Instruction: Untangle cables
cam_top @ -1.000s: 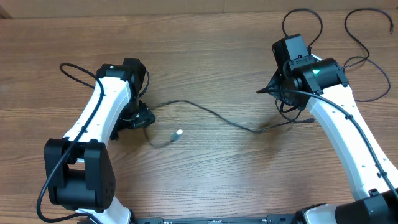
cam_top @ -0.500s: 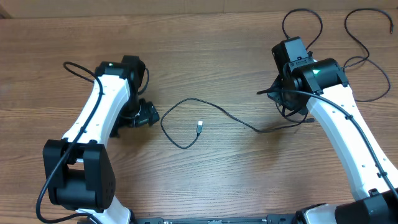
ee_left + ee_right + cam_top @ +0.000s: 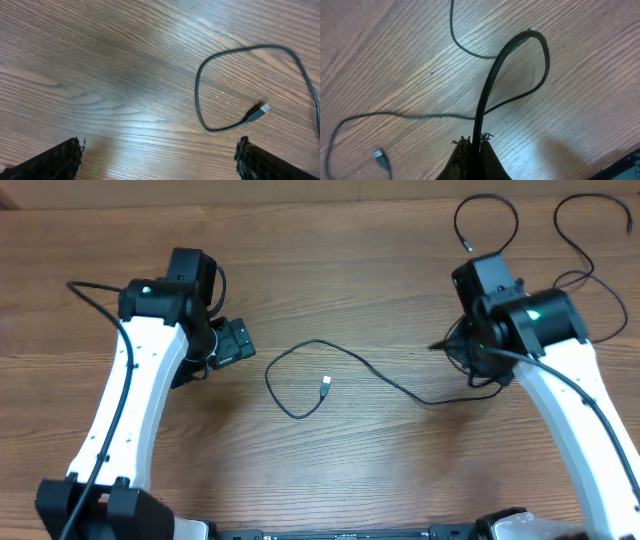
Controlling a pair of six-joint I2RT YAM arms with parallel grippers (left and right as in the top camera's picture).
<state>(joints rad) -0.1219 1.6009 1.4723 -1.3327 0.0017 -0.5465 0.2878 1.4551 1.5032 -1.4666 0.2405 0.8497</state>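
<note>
A thin black cable [image 3: 352, 363] lies in a loose curve across the middle of the wooden table, and its small plug end [image 3: 325, 386] rests free inside the loop. It also shows in the left wrist view [image 3: 200, 95], with the plug [image 3: 257, 112]. My left gripper [image 3: 232, 342] is open and empty, hovering left of the loop, its fingertips [image 3: 160, 157] wide apart. My right gripper [image 3: 462, 352] is shut on a cable [image 3: 487, 95] that loops up from its fingertips [image 3: 475, 145].
More thin black cables curl at the far right: one loop [image 3: 487, 210] behind the right arm and a longer curve [image 3: 600, 260] near the table's right edge. Each arm carries its own thicker black cable [image 3: 90, 290].
The left gripper was already open and has moved up. The freed cable end fell into a loop at the middle. The right gripper shifted slightly right.
</note>
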